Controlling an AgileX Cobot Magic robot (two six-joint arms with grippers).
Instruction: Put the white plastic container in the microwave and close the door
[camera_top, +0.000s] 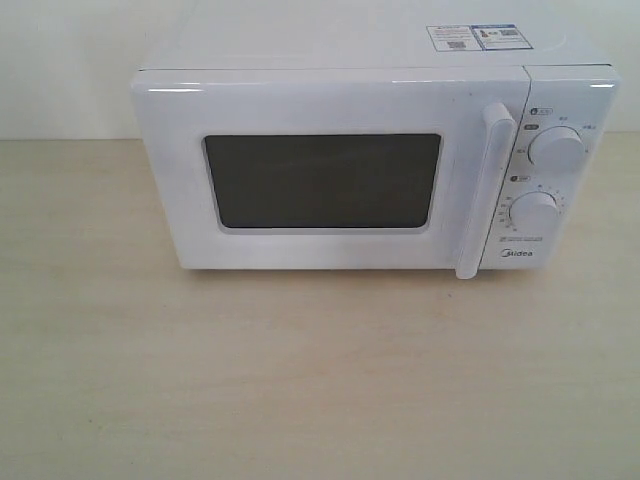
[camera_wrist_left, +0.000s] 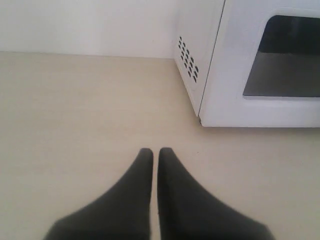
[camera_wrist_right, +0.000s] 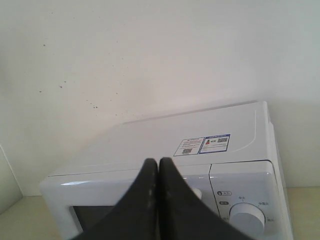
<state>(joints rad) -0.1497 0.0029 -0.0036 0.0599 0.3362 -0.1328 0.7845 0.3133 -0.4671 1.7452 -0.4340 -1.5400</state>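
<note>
The white microwave (camera_top: 370, 160) stands at the back of the table with its door (camera_top: 330, 170) closed, dark window and vertical bar handle (camera_top: 485, 190) facing me. No white plastic container shows in any view. Neither gripper appears in the exterior view. My left gripper (camera_wrist_left: 155, 151) is shut and empty, low over the table in front of the microwave's (camera_wrist_left: 250, 65) left front corner. My right gripper (camera_wrist_right: 158, 162) is shut and empty, raised in front of the microwave (camera_wrist_right: 200, 145), level with its top edge.
Two round dials (camera_top: 556, 148) sit on the microwave's right panel, stickers (camera_top: 475, 37) on its top. Vent holes (camera_wrist_left: 188, 58) mark its left side. A pale wooden tabletop (camera_top: 300, 380) spreads in front; a white wall stands behind.
</note>
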